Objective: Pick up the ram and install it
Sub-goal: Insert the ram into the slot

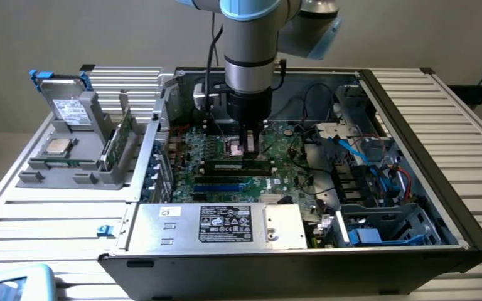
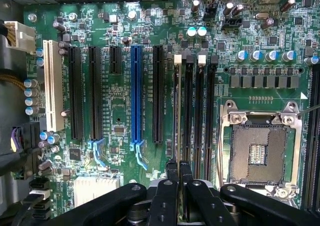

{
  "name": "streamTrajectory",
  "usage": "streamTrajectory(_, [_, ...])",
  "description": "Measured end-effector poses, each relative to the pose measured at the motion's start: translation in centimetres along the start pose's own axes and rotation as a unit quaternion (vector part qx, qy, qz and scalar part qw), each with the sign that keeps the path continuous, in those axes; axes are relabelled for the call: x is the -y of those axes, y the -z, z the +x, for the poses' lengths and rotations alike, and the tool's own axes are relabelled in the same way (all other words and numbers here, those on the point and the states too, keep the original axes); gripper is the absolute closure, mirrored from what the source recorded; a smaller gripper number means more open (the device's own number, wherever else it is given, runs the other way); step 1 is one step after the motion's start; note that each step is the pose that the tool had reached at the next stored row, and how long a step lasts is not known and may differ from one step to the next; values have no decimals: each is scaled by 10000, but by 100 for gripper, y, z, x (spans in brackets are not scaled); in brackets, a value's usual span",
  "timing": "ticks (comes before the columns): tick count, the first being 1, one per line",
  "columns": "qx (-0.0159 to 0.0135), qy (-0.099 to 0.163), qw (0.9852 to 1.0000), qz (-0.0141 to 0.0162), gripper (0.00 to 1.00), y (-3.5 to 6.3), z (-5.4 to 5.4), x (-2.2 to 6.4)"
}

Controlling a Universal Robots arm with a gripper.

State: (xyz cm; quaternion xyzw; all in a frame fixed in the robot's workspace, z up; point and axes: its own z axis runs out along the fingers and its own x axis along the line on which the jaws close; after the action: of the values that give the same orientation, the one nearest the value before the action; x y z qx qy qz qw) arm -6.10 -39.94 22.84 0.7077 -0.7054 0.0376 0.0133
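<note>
A black two-fingered gripper (image 1: 245, 149) (image 2: 179, 169) hangs straight down inside an open black metal computer case (image 1: 442, 188). Its fingers are pressed together on a long, narrow green circuit-board stick, the ram (image 2: 176, 110), which the wrist view shows edge-on as a thin pale line. The ram runs along the white-latched memory slot, between a long black expansion slot (image 2: 158, 93) and the other black memory slots (image 2: 200, 110). Whether it is seated I cannot tell.

Take the case in the exterior view as a clock face. The gripper stands just toward twelve of centre over the large green motherboard (image 1: 224, 182). A boxy silver power supply (image 1: 216, 226) walls off six o'clock. Blue and black cables (image 1: 354, 150) and a grey drive cage (image 1: 391, 219) crowd three to four o'clock. The case wall rises close along nine o'clock. The room straight above the board is open but for the arm itself. A square silver processor socket (image 2: 260, 151) lies flat just beside the memory slots.

The case rests on a pale slatted metal tabletop (image 1: 48, 216). Outside the case at nine o'clock, a grey plastic rack (image 1: 73, 177) holds an upright silver drive (image 1: 72, 110) and a green board on edge (image 1: 122, 141). A plain grey wall (image 1: 57, 31) stands behind.
</note>
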Motion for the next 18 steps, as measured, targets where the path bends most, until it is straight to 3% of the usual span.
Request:
streamTrajectory(6, [1,41,10000,58,87,61,3,-2])
streamTrajectory(12, [2,86,9997,208,87,74,4,-37])
streamTrajectory(18, [1,91,9995,310,87,74,4,-78])
